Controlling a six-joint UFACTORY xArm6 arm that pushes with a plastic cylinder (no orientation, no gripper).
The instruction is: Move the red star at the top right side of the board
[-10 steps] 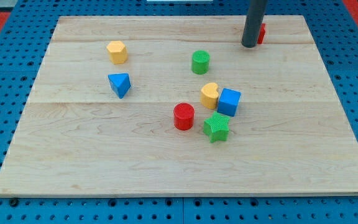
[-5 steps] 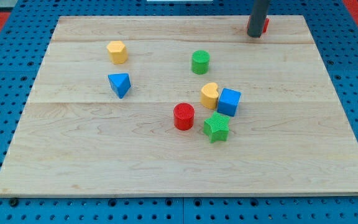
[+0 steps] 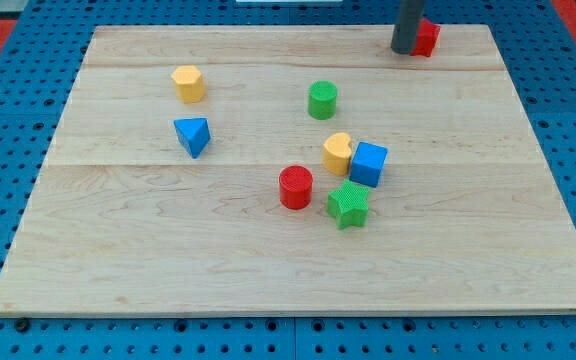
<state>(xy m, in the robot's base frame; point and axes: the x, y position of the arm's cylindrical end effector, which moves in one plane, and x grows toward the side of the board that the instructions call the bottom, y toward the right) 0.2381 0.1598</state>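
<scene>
Camera view: rod tip (image 3: 403,50) touching the red star (image 3: 426,38) on its left, near the table's (image 3: 168,250) top right edge — tool holds nothing, no jaws to open.

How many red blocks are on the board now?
2. The red cylinder stands near the board's middle, left of the green star. The red star is at the top right, partly hidden behind my tip.
</scene>
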